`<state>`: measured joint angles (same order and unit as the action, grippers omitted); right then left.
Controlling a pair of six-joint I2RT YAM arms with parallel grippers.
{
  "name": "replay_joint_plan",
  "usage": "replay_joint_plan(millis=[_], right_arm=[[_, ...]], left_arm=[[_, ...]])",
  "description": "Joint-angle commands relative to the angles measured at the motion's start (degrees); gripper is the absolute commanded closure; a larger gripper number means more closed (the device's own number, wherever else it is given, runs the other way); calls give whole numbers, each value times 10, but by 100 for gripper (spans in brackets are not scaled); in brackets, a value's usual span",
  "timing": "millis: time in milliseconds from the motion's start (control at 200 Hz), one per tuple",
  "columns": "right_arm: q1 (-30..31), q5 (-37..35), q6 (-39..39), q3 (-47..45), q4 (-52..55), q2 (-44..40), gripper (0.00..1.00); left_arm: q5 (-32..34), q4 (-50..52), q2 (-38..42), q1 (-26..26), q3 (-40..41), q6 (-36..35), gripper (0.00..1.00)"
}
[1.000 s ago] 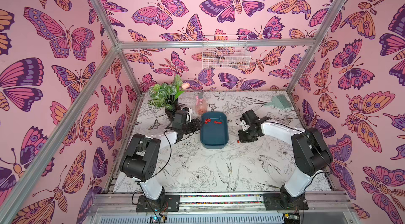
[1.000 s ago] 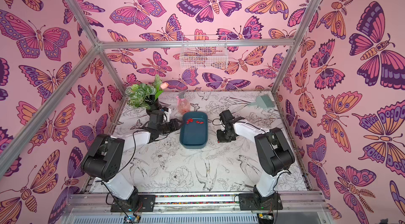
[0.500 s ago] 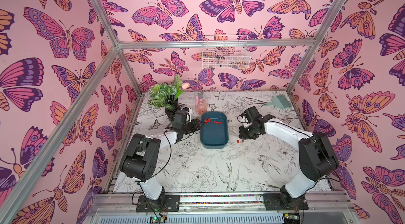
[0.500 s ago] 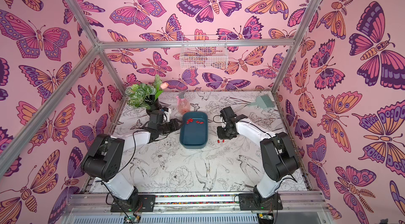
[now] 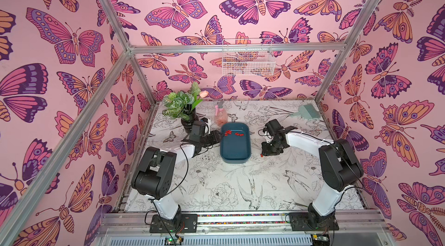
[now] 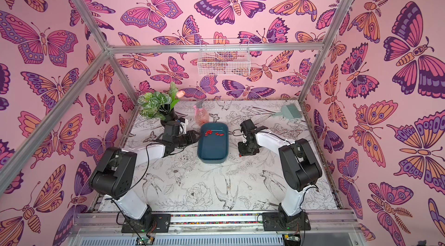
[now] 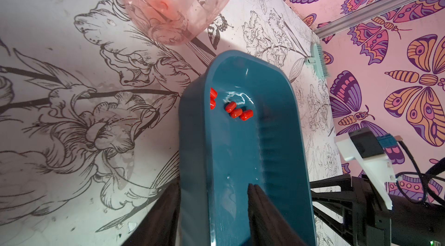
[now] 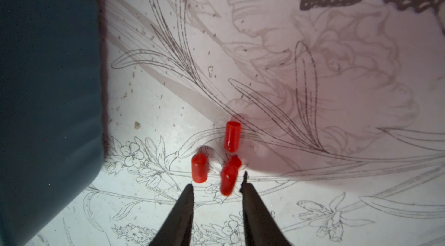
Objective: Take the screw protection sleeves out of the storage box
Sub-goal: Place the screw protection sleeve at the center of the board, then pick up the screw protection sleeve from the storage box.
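Note:
The dark teal storage box [image 5: 234,151] [image 6: 212,151] sits mid-table. Several red screw protection sleeves [image 5: 232,133] [image 7: 237,112] lie at its far end. My left gripper [image 5: 218,136] [image 7: 214,185] is half open astride the box's left wall, one finger outside and one inside. My right gripper [image 5: 268,152] [image 8: 218,184] points down at the table just right of the box, open. Three sleeves are on the table there: two lie still [image 8: 232,136] [image 8: 199,167], and a third [image 8: 228,177] is blurred between the fingertips, touching neither.
A potted plant [image 5: 180,107] and a pink spray bottle [image 5: 220,114] stand just behind the left gripper and the box. A teal brush [image 5: 305,111] lies at the back right. A white wire basket [image 5: 248,60] hangs on the back wall.
My right jaws have spread apart and a sleeve has dropped from them beside two others on the table. The left arm and the box have not moved.

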<state>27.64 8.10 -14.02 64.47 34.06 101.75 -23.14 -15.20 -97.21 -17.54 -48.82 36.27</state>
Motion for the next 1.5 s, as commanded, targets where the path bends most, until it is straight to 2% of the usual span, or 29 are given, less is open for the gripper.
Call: replay_joint_plan(millis=[0,80,280,446,576,831,956,1182,1492], right_arm=[[9,-25,10,16,12,0,59],[14,-32,11,20,14,4,54],[18,-38,4,13,2,-36,53],[16,-10,-1,17,-1,-48,52],[16,32,-16,20,-12,-51,54],[23,27,-20,103,35,-96,59],[39,29,-18,187,56,-59,60],[84,21,-5,334,78,68,62],[105,27,-2,423,43,203,69]], left_arm=[[-11,-9,3,4,7,-2,50],[-12,-9,3,4,7,-2,50],[-10,-9,3,4,7,-2,50],[-12,-8,3,4,6,-3,50],[-12,-9,4,4,8,-3,50],[-13,-9,1,4,6,-2,50],[-10,-8,3,4,8,-1,50],[-11,-18,3,11,14,7,50],[-20,-29,-2,18,17,15,50]])
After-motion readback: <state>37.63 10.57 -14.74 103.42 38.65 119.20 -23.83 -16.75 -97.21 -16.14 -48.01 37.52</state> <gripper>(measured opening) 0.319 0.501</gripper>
